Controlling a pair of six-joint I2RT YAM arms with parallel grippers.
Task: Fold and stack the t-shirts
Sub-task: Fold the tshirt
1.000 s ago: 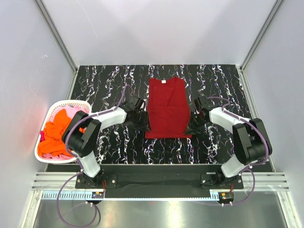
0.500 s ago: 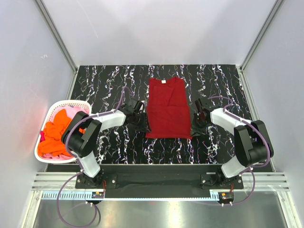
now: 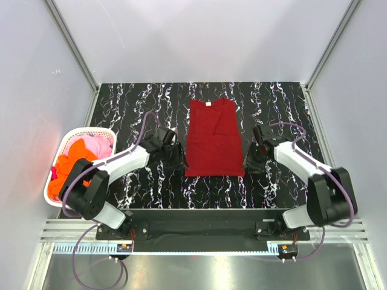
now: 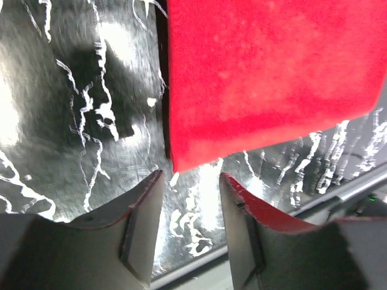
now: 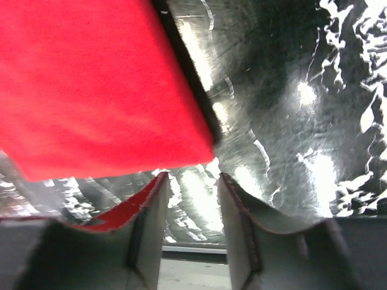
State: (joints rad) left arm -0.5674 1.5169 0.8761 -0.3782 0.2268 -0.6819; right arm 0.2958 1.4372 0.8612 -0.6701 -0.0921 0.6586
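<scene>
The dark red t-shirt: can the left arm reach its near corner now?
Probably yes. The left gripper stands open just short of a corner of the dark red t-shirt, only table between.

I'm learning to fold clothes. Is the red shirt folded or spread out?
Folded: the dark red t-shirt lies as a narrow rectangle, no sleeves sticking out.

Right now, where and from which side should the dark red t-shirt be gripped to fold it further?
Probably the two near hem corners, each from its outer side. The dark red t-shirt lies flat, a long rectangle, collar far; the open left end effector and right end effector face those corners.
</scene>
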